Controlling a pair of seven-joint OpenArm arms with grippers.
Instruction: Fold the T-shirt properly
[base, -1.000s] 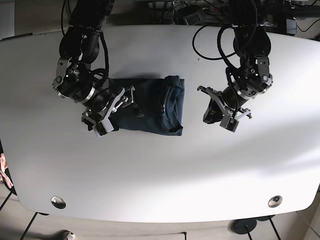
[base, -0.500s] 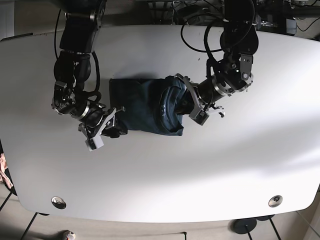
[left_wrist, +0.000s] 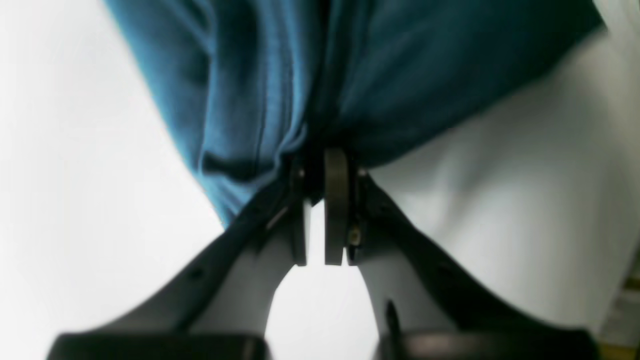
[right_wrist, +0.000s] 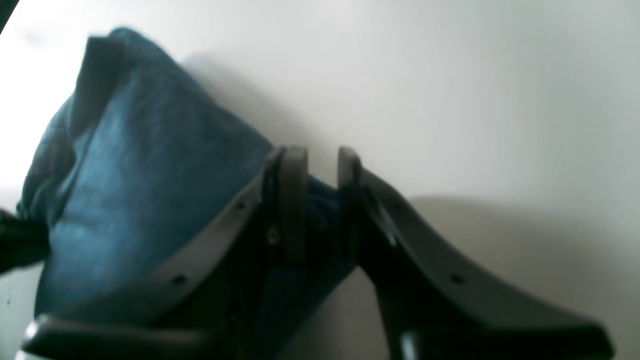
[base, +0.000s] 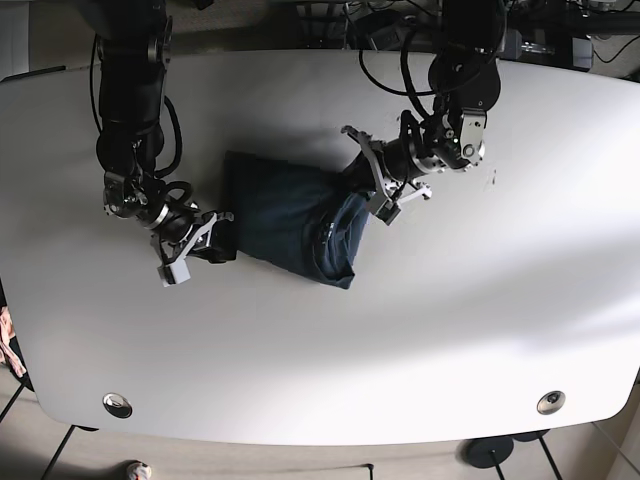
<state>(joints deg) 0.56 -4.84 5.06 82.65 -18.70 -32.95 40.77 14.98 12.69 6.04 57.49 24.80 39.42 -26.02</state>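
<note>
The dark blue T-shirt (base: 285, 220) lies folded and skewed near the middle of the white table (base: 450, 320). My left gripper (base: 372, 192) pushes against its upper right edge. In the left wrist view the fingers (left_wrist: 336, 200) stand almost together, with the T-shirt (left_wrist: 280, 75) bunched at the left gripper (left_wrist: 318, 162). My right gripper (base: 205, 243) is at the cloth's lower left corner. The right wrist view shows the T-shirt (right_wrist: 125, 190) running in between the fingers (right_wrist: 292, 200) of the right gripper (right_wrist: 320, 152), which is shut on it.
Two round metal fittings (base: 116, 404) (base: 549, 402) sit near the table's front edge. Cables and equipment (base: 380, 25) crowd the back edge. Both dark arms hang over the table's rear half.
The left gripper has moved up and left along the shirt's right edge and stayed shut. The shirt is now skewed, its right part drawn inward. The right gripper has moved across and down and closed.
</note>
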